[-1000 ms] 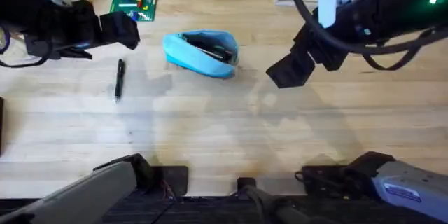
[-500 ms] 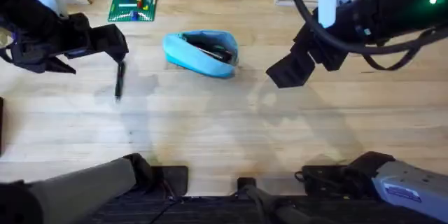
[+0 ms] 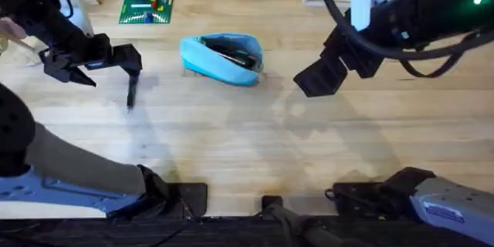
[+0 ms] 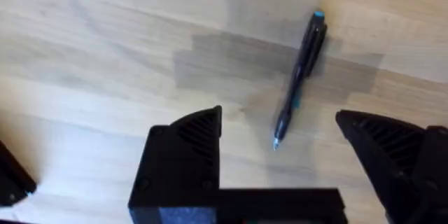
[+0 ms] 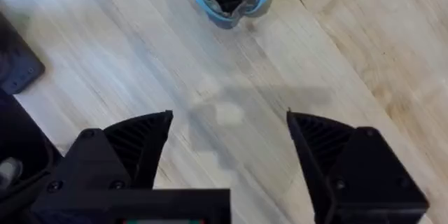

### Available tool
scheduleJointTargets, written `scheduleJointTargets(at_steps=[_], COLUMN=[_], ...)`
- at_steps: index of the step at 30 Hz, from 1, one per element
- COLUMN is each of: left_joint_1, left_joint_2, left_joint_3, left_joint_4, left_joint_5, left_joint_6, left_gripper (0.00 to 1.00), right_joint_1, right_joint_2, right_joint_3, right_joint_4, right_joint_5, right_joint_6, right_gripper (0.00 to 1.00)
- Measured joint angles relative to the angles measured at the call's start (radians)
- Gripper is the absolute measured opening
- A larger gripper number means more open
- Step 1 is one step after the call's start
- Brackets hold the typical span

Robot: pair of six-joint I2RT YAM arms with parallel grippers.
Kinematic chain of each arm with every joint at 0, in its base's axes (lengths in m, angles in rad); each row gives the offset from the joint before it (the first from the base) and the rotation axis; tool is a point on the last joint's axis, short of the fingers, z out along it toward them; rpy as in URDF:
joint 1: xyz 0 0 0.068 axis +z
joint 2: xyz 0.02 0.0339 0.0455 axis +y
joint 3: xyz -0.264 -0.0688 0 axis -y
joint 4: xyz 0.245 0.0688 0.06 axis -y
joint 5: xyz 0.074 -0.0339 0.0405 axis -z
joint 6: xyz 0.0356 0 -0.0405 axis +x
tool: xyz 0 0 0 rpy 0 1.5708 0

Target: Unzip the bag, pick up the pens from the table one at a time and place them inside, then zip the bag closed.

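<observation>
The last pen [image 3: 131, 91] lies left of centre on the table [image 3: 247, 147], the left gripper [image 4: 280, 147] spread wide above it. Thin, stiff, light and likely to roll, it wants pinching mid-barrel. The bag [image 3: 222, 59] sits unzipped at upper centre, the right gripper [image 5: 227, 147] released

The scene is bright and evenly lit from above. Soft grey shadows of the arms fall on the table [image 3: 247, 147], with no strong glare. In the overhead view the left arm's near part is large and blurred. The wrist views are slightly soft near the fingers.
</observation>
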Motion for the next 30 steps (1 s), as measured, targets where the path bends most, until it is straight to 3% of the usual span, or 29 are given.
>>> scheduleJointTargets(at_steps=[8, 21, 26, 30], left_joint_1=[0.000, 0.000, 0.001, 0.003], left_joint_2=[0.073, 0.144, 0.147, 0.150], left_joint_3=[0.000, -0.001, -0.001, 0.000], left_joint_4=[0.059, 0.065, 0.066, 0.072], left_joint_5=[0.016, 0.064, 0.052, 0.030], left_joint_6=[0.098, 0.190, 0.210, 0.219], left_gripper=[0.997, 0.947, 0.869, 0.659], right_joint_1=[0.000, 0.000, 0.000, 0.000], right_joint_2=[0.000, 0.000, 0.000, 0.000], right_joint_3=[0.000, 0.000, 0.000, 0.000], right_joint_4=[0.000, 0.000, 0.000, 0.000], right_joint_5=[0.000, 0.000, 0.000, 0.000], right_joint_6=[0.000, 0.000, 0.000, 0.000], right_gripper=[0.998, 0.998, 0.998, 0.998])
